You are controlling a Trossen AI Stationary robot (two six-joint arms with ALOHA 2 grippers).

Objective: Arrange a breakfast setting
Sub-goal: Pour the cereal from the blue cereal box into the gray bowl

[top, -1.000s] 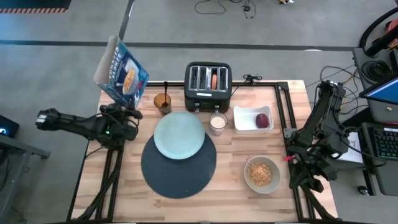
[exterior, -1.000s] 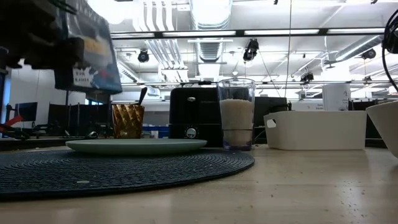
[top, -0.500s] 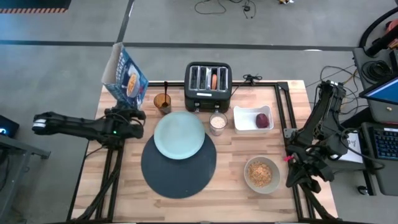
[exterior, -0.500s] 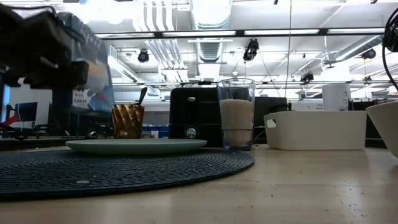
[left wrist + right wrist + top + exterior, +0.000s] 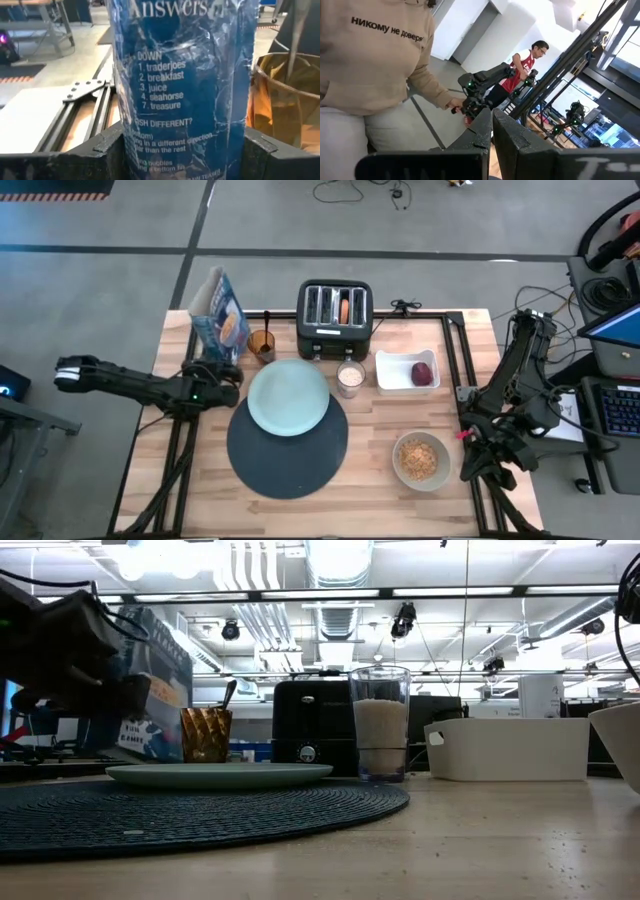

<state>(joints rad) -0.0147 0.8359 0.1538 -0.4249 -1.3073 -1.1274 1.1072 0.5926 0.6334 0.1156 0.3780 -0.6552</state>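
My left gripper (image 5: 222,364) is shut on a blue cereal box (image 5: 222,320) that stands upright over the table's far left corner. A pale mint plate (image 5: 288,395) lies on the far edge of the round dark-blue placemat (image 5: 287,448). The milk glass (image 5: 350,378) stands right of the plate. A beige bowl (image 5: 421,460) holding cereal sits near right. A dark-red fruit (image 5: 423,372) lies in the white tray (image 5: 392,372). A bagel (image 5: 345,310) sticks out of a toaster slot. My right gripper (image 5: 491,135) is shut, over the table's right edge. My left gripper pinches the box's lower part (image 5: 131,142) between its two fingers (image 5: 102,155), one on each wide face, with the narrow printed side facing the wrist. The fingers come roughly level from the table's near side. The box stands upright; whether its bottom touches the table, I cannot tell.
An amber cup (image 5: 261,343) with a utensil in it stands right beside the box, left of the black toaster (image 5: 335,320). Bare wood lies near left and between placemat and bowl. A person stands beyond the table in the right wrist view.
My left gripper has come down and a little toward the table's right edge with the cereal box. The box, tilted and high beyond the far left corner before, now stands upright and low beside the amber cup.
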